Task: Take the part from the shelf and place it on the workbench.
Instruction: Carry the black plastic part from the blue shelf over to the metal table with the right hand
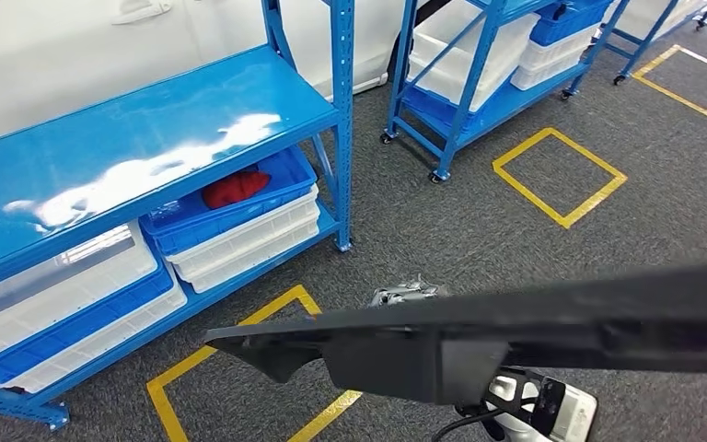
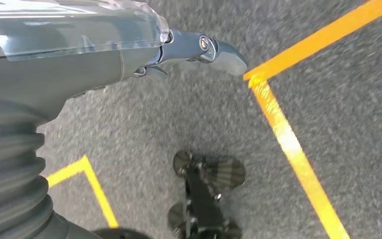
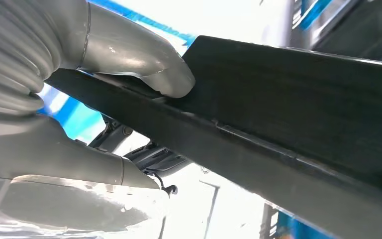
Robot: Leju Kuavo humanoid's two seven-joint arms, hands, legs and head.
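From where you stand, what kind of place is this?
Probably a factory or warehouse floor. Blue metal shelves hold stacked blue and white bins, a second rack on wheels stands behind, and yellow tape squares mark spots on the grey carpet. The right hand holds a long black part.

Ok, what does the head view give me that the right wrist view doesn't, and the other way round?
Head view alone: the blue shelf with its bare top, the stacked blue and white bins beneath it, a red item in one bin, a second blue rack farther off, and yellow floor squares on grey carpet.

Right wrist view alone: the right hand gripping the part, its thumb pressed on the part's upper face.

Both: the long black part, held up off the floor and running across the picture.
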